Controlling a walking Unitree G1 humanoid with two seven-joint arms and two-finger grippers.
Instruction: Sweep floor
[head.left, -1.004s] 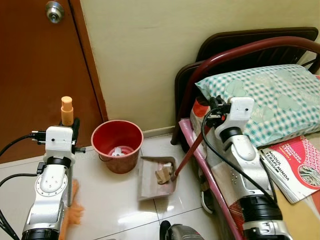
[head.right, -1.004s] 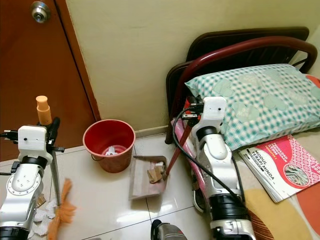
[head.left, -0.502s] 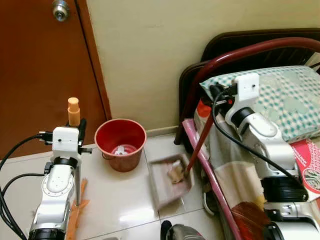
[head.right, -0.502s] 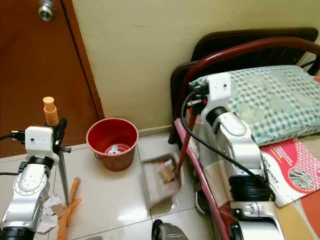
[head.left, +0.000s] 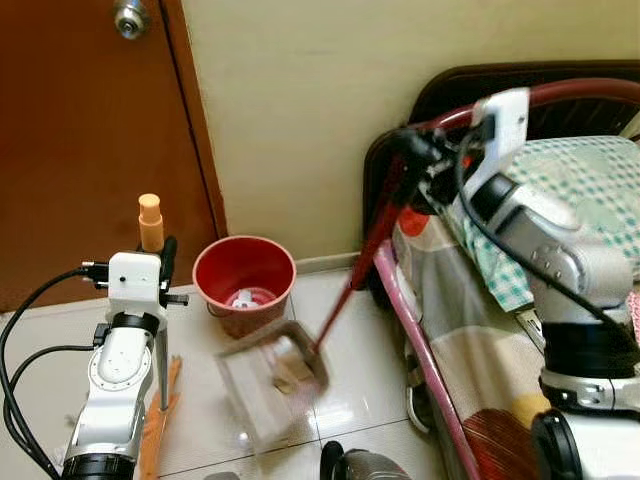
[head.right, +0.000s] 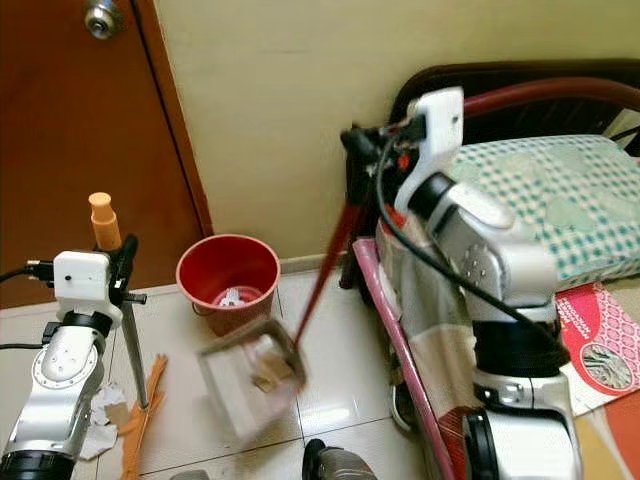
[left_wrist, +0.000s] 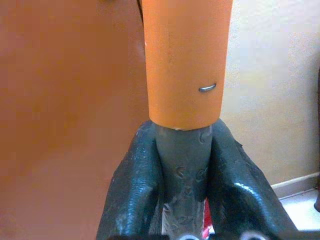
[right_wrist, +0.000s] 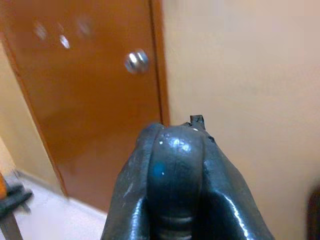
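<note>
Room: we note a glossy white tiled floor (head.left: 215, 385), a brown door (head.left: 90, 150) with a round knob (head.left: 130, 17) on the left, a cream wall behind, and a bed (head.left: 480, 340) with a dark red frame on the right.
Left hand: left hand (left_wrist: 182, 165) is closed around the grey shaft of the broom (head.right: 128, 330), just under the orange cap (left_wrist: 185, 60) at the top of the handle; broom stands nearly upright.
Broom head: orange bristles (head.right: 135, 425) rest on the floor beside the left arm, touching a small heap of white paper scraps (head.right: 100, 430).
Bucket: red bucket (head.left: 245, 285) stands on the floor by the wall, next to the door frame; something white lies inside it.
Dustpan: grey dustpan (head.left: 265, 385) appears blurred and tilted, in front of the bucket, with pale debris (head.left: 290, 370) in it; we cannot tell whether it touches the floor.
Dustpan handle: long red handle (head.left: 355, 270) slants up from the pan towards the bed.
Right hand: right hand (head.left: 405, 150) is clamped shut on the top end of that red handle, raised near the bed frame.
Bed: green checked pillow (head.right: 545, 190) and a red-covered book (head.right: 600, 350) lie on it.
</note>
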